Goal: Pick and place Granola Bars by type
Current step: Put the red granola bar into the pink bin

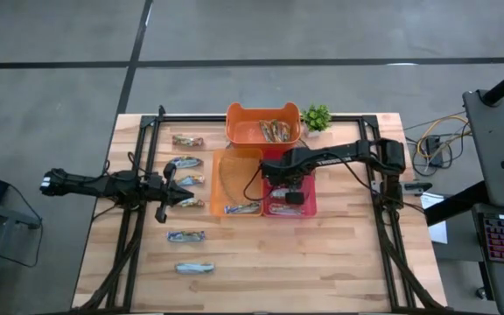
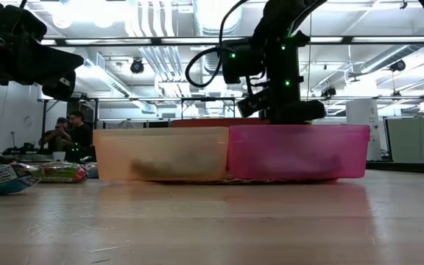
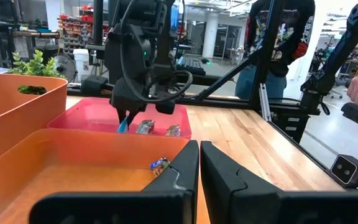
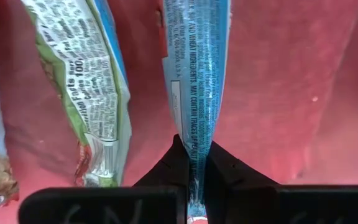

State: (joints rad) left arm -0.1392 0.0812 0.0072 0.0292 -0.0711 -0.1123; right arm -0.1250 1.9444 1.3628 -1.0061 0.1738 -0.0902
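Several granola bars point(image 1: 185, 236) lie flat on the table's left half, and two of them point(image 2: 61, 171) show in the low view. Three bins stand in the middle: a far orange bin point(image 1: 234, 131) with bars inside, a pale orange bin point(image 1: 226, 171) with one bar point(image 1: 241, 208), and a pink bin point(image 1: 311, 208) with bars point(image 3: 145, 127). My right gripper point(image 4: 196, 163) hangs over the pink bin point(image 4: 278, 93), shut on a blue bar point(image 4: 194, 68). Beside it lies a green-white bar point(image 4: 86, 93). My left gripper point(image 3: 199, 168) is shut on nothing and hovers above the loose bars point(image 1: 191, 180). My right gripper pinches the blue bar across its body between the two fingers point(image 4: 166, 171). The fingers come from above, pointing down. The bar point(image 3: 123, 124) lies roughly level between them inside the pink bin; whether it touches the bin floor, I cannot tell.
A small green plant point(image 1: 317, 116) stands to the right of the far orange bin. Dark frame rails point(image 1: 147, 157) run along the table's left, right and far sides. Bare wood point(image 1: 322, 262) lies toward the near edge. People point(image 3: 278, 43) are in the room beyond.
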